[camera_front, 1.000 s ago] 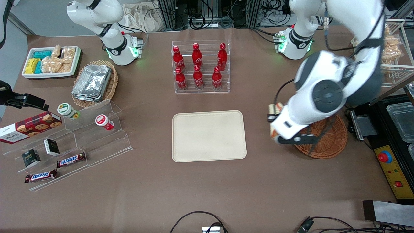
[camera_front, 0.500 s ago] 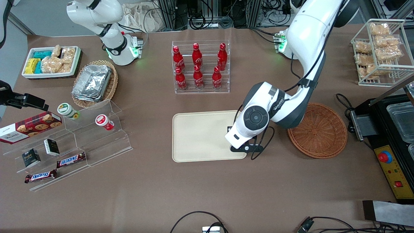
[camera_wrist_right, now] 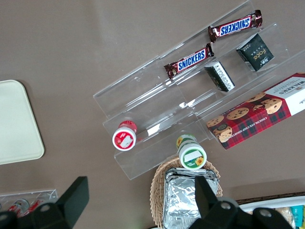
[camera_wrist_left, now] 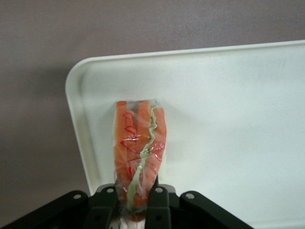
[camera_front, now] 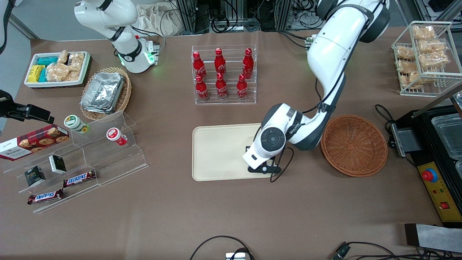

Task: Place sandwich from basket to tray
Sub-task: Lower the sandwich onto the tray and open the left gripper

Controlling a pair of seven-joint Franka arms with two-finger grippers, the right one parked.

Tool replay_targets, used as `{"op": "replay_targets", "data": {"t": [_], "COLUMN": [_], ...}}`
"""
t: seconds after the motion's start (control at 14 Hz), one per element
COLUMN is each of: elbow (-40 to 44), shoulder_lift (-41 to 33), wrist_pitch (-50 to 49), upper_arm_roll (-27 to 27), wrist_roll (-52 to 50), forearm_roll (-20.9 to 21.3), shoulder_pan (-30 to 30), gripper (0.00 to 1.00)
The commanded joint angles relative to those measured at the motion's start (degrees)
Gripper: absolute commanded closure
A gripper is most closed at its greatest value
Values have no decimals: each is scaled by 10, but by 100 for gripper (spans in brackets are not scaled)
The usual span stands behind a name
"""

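Observation:
My left gripper [camera_wrist_left: 135, 192] is shut on the sandwich [camera_wrist_left: 139, 143], a plastic-wrapped wedge with orange and pale green layers. The wedge hangs over the cream tray [camera_wrist_left: 228, 119], close to one rounded corner; I cannot tell if it touches the surface. From the front, the gripper [camera_front: 257, 162] sits above the tray [camera_front: 220, 151] at the end toward the working arm, near the edge closest to the camera, and the wrist hides the sandwich. Beside the tray, toward the working arm's end, the round reddish-brown basket [camera_front: 354, 145] holds nothing.
A clear rack of red cola bottles [camera_front: 223, 74] stands farther from the camera than the tray. A wire basket of snacks [camera_front: 422, 57] and a black machine [camera_front: 440, 151] are at the working arm's end. An acrylic stand [camera_front: 90, 155], foil-filled oval basket [camera_front: 105, 93] and white bin [camera_front: 57, 68] lie toward the parked arm's end.
The left arm carried the sandwich from above the basket sideways to over the tray, then shifted a little farther over the tray and lower. The basket now shows fully.

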Motion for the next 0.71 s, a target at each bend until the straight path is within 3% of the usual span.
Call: {"op": "replay_targets", "data": {"t": [0.0, 0.07, 0.14, 0.21, 0.29, 0.64], "elbow": [-26, -28, -28, -27, -27, -24], "shoulder_lift": [-7, -7, -12, -16, -28, -110], "wrist_pitch": [34, 34, 29, 27, 18, -123], "upper_arm_roll": [7, 7, 7, 7, 7, 9], "wrist_roll": [-9, -8, -10, -5, -6, -3], "forearm_roll": [7, 7, 6, 6, 6, 5], "shoulder_pan": [-6, -5, -4, -3, -1, 25], "gripper": [100, 100, 84, 14, 0, 0]}}
